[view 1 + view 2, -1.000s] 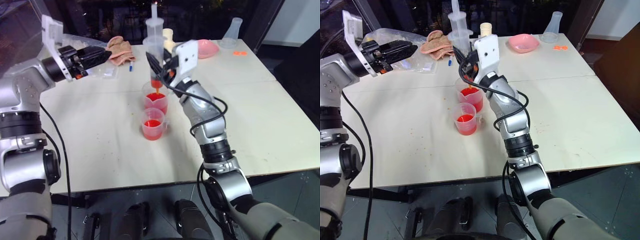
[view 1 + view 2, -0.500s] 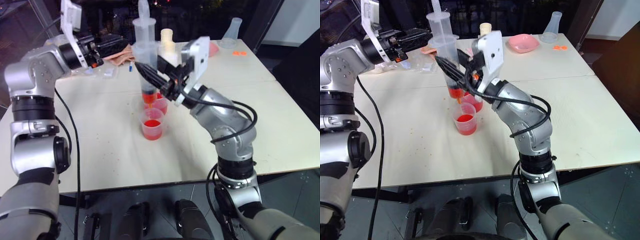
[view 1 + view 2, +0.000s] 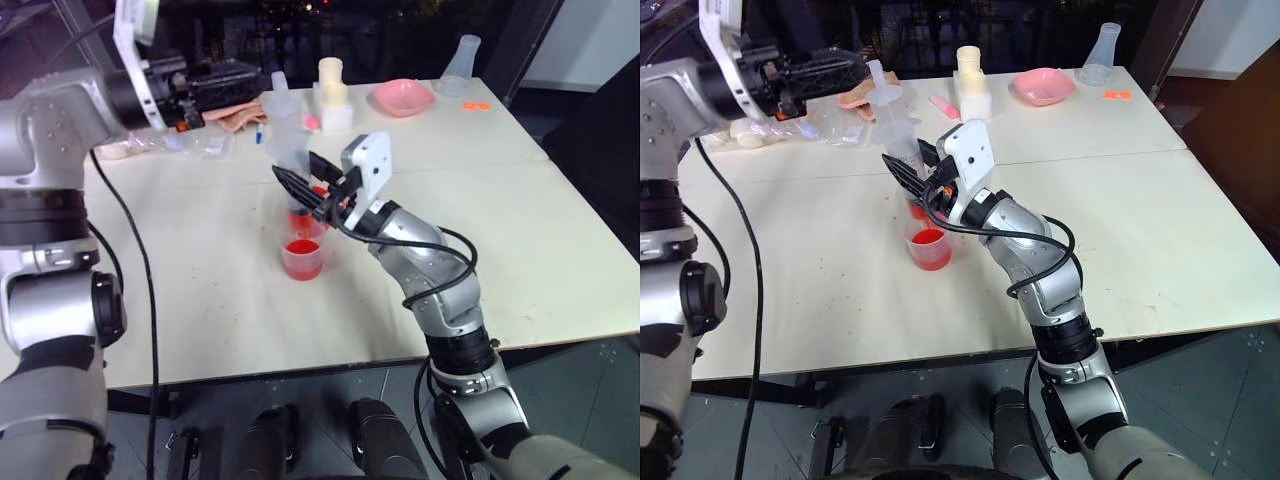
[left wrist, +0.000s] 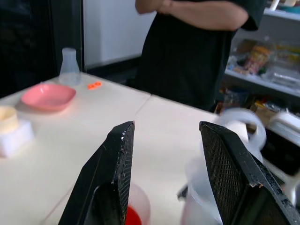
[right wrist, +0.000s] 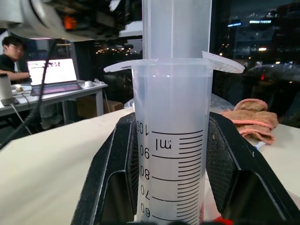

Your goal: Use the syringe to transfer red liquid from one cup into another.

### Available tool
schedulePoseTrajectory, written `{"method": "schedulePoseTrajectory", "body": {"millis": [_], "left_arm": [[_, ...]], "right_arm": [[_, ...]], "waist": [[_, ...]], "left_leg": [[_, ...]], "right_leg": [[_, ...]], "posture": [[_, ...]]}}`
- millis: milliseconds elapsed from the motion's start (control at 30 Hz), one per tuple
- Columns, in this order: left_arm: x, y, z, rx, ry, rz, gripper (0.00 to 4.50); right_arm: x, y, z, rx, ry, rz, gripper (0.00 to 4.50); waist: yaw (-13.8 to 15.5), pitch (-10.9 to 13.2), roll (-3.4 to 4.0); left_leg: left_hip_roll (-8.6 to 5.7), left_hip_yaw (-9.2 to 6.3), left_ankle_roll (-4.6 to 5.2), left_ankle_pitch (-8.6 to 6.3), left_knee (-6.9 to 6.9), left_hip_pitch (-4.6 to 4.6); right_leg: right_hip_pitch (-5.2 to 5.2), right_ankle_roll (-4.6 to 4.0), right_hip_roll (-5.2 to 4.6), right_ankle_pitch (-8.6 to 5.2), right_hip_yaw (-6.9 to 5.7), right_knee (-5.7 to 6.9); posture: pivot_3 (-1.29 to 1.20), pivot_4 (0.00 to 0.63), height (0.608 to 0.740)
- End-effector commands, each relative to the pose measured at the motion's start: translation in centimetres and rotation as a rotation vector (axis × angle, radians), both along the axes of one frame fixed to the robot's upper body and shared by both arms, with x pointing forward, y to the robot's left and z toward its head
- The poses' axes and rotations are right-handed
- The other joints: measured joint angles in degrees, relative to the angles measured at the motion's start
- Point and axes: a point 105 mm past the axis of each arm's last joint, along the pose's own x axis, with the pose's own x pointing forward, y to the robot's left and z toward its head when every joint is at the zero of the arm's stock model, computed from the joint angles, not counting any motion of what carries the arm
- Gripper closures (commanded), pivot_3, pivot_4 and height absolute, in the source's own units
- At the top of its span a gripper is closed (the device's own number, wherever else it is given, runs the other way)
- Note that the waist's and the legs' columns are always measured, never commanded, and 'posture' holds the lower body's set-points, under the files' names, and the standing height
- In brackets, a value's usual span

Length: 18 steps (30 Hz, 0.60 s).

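The right gripper (image 3: 300, 185) is clenched on the syringe (image 3: 286, 140), its two black fingers (image 5: 117, 178) pressed against either side of the clear barrel with its black graduation marks. The syringe stands nearly upright, leaning a little, over the middle of the tabletop (image 3: 520, 230), its plunger sticking up above the flange and its lower end down at the cups.

Two clear cups sit close together below it. The near cup (image 3: 303, 257) holds red liquid (image 3: 302, 247); the far cup (image 3: 915, 208) is largely hidden behind the gripper and syringe, with some red showing.

The left gripper (image 3: 235, 78) is raised above the far left part of the tabletop, well apart from the syringe, its fingers (image 4: 110, 173) spread wide and holding nothing.

Toward the far edge lie a pink bowl (image 3: 404, 97), a clear flask (image 3: 462, 60), a white block with a cream cup on it (image 3: 333, 95), and a tan cloth (image 3: 243, 112). A person in a dark top (image 4: 187, 51) stands beyond the tabletop in the left wrist view.
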Motion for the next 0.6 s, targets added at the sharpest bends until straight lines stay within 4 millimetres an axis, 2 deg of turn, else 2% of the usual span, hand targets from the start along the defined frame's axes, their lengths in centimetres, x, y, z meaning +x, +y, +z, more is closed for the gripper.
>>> {"method": "schedulePoseTrajectory", "body": {"millis": [33, 600], "left_arm": [[-0.83, 0.58, 1.11, 0.003, -0.046, -0.004, 2.19], [-1.42, 0.17, 0.35, -0.023, -0.001, -0.092, 2.19]], "right_arm": [[-0.61, 0.24, 1.09, 0.027, -0.059, 0.02, 3.15], [-0.61, 0.62, 0.25, -0.005, -0.046, 0.02, 3.15]], "waist": [[0.1, 0.0, 0.0], [0.4, 0.0, 0.0]], "left_leg": [[0.0, 0.0, 0.0, 0.0, 0.0, 0.0], [0.0, 0.0, 0.0, 0.0, 0.0, 0.0]], "right_leg": [[0.0, 0.0, 0.0, 0.0, 0.0, -0.01], [0.02, 0.0, -0.02, 0.0, 0.0, -0.06]], "posture": [[0.0, 0.15, 0.74], [0.0, 0.15, 0.74]]}}
